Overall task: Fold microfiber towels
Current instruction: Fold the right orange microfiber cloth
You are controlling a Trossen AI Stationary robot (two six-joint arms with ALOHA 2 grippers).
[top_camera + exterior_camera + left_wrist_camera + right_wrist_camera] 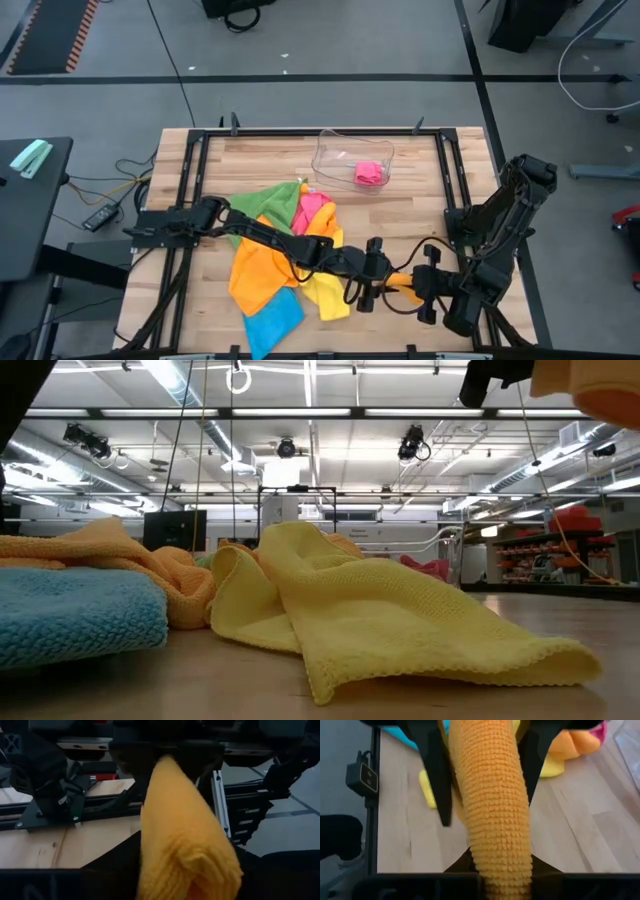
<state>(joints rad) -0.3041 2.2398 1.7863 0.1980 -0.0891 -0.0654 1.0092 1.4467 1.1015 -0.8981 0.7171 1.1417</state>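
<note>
Right pincer (425, 279) clamped on orange towel (404, 283) near desk's front edge. Left pincer (366, 292) beside it, fingers parted around same towel; grip unclear.

Looks like a robotics lab / workshop hall. Low view: high open ceiling w/ strip lights (300, 412), exposed ducts, hanging cables, cameras (413, 442) on overhead rails, red shelving (560, 545) at far right. High view: grey concrete floor (330, 40), hazard-striped mat (55, 30) at the corner, loose cords, wood surface (400, 215) in a black metal frame (300, 131) w/ arms mounted.
</note>
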